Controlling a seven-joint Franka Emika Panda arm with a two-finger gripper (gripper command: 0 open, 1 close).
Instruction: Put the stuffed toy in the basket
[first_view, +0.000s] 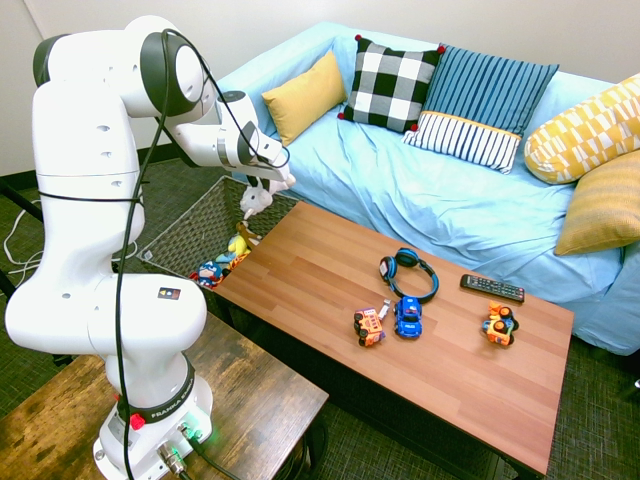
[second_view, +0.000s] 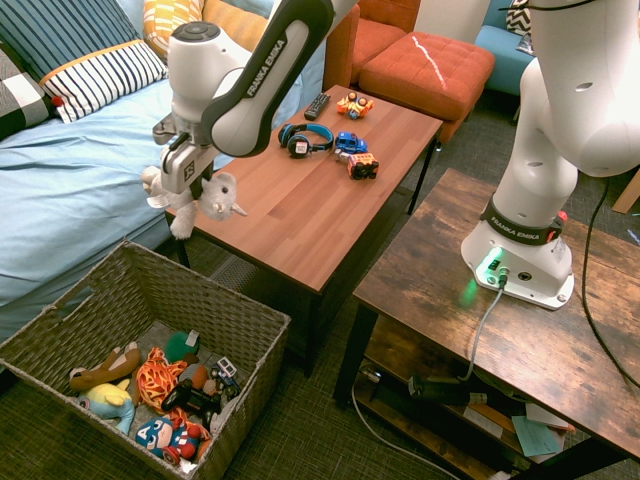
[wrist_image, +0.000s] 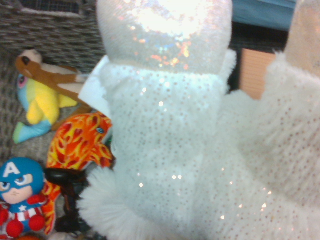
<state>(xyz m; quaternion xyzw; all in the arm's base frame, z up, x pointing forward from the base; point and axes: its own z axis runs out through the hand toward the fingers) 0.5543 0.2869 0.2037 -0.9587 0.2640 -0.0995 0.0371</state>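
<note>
**Q:** Where's the stuffed toy (second_view: 207, 197) right now?

**A:** From my remote seat, I've got it dangling in the air from the claw (second_view: 190, 188), which is clamped shut on it. It hangs just past the tabletop (second_view: 300, 200) edge, above the far rim of the basket (second_view: 250, 330), not inside.

**Q:** Anything in the basket?

**A:** Yeah, a pile of small plushies (second_view: 160, 400): a yellow-blue one, an orange flame-print one, a superhero doll.
</note>
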